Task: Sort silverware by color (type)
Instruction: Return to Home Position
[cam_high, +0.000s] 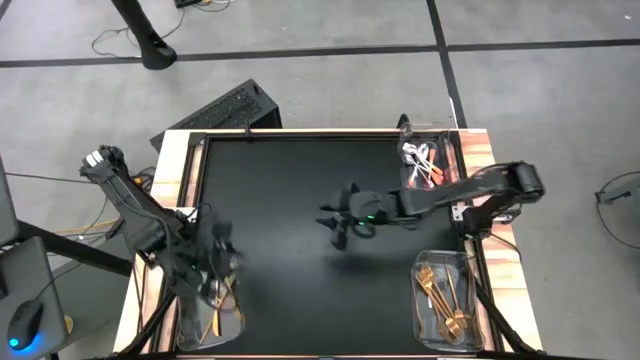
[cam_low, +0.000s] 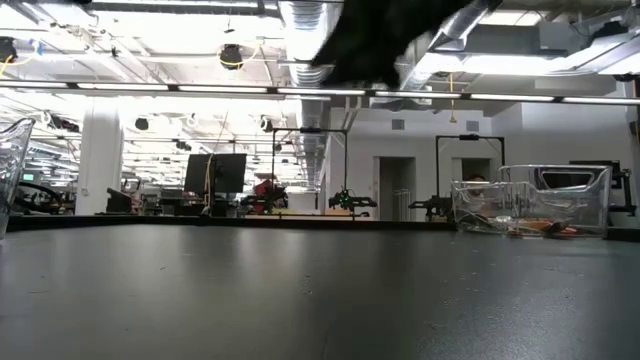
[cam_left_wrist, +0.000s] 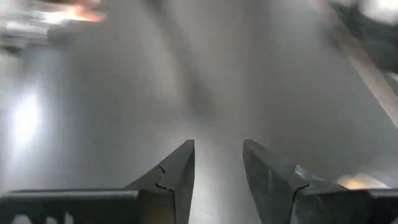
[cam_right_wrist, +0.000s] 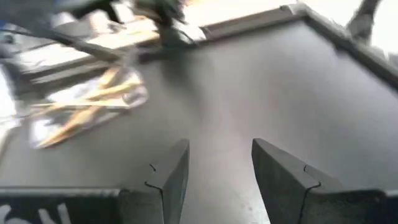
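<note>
Silverware lies in three clear bins. Silver pieces with red-orange handles (cam_high: 425, 165) fill the far-right bin, also seen in the low view (cam_low: 520, 226). Gold pieces (cam_high: 445, 295) fill the near-right bin. Gold pieces sit in the near-left bin, seen in the right wrist view (cam_right_wrist: 87, 102). My right gripper (cam_high: 340, 225) (cam_right_wrist: 217, 168) hangs open and empty over the mat's middle. My left gripper (cam_high: 215, 255) (cam_left_wrist: 217, 171) is open and empty just beyond the near-left bin.
The black mat (cam_high: 290, 190) lies bare between the bins. The right arm (cam_high: 450, 190) stretches from the table's right edge across to the middle. A wooden rim (cam_high: 180, 160) borders the table. A black box sits past the far edge.
</note>
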